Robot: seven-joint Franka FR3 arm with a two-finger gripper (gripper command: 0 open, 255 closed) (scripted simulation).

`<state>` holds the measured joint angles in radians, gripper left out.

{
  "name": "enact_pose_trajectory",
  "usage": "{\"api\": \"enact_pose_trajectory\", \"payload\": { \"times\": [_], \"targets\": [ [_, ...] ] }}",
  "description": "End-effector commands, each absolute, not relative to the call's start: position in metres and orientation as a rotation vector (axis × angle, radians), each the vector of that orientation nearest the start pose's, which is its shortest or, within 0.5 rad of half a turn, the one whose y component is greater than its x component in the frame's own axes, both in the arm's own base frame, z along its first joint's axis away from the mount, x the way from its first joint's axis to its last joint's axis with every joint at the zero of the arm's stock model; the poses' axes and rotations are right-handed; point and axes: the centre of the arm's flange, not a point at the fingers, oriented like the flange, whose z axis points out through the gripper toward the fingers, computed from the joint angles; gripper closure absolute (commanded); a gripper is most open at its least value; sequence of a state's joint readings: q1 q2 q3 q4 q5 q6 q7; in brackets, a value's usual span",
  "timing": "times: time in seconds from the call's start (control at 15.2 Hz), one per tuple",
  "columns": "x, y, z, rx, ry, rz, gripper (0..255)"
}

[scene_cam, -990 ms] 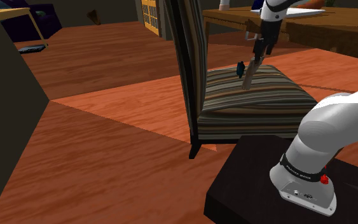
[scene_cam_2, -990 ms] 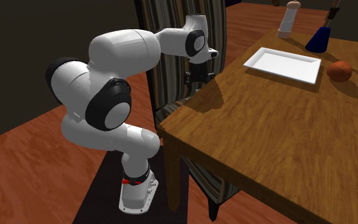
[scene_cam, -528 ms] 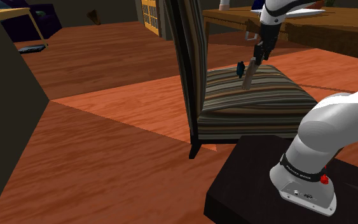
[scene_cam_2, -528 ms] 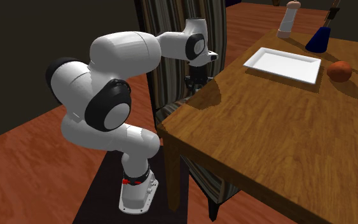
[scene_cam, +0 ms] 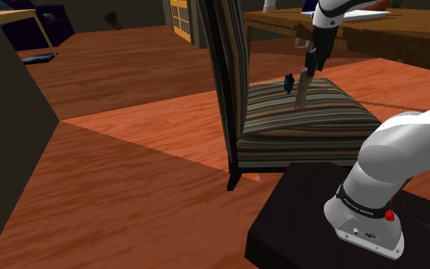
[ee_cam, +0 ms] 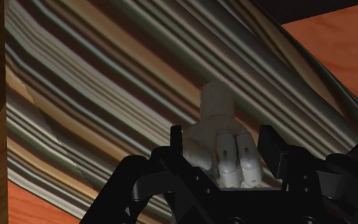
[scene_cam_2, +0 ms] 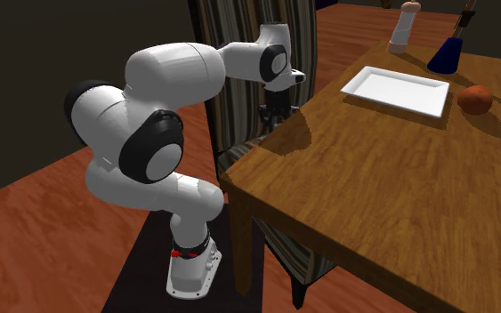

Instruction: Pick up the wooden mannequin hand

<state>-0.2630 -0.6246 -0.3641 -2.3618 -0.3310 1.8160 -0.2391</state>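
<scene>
Gripper [ee_cam: 223, 136] clenched on pale grey jointed mannequin hand [ee_cam: 225, 149] | change: stands straighter than a second ago, still at seat height | where: on striped brown chair cushion [scene_cam: 324, 115] | reading: grasp seems secure, lift not yet begun

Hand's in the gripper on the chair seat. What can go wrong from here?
1. The gripper clasps the mannequin hand at its finger end. The wrist end still rests on the striped seat, so it may pivot or slip.
2. The table edge sits close beside the gripper, so a careless lift could clip it.
</scene>
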Motion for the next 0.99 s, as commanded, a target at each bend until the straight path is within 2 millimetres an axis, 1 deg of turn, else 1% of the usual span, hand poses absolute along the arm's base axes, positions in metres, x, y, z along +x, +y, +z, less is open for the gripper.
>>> {"api": "enact_pose_trajectory", "payload": {
  "times": [0.0, 0.79, 0.92],
  "targets": [
    [0.282, -0.262, 0.547, -3.240, 0.417, -0.008, 255],
    [0.282, -0.262, 0.611, -3.240, 0.417, -0.008, 255],
    [0.282, -0.262, 0.611, -3.240, 0.417, -0.008, 255]
  ]
}}
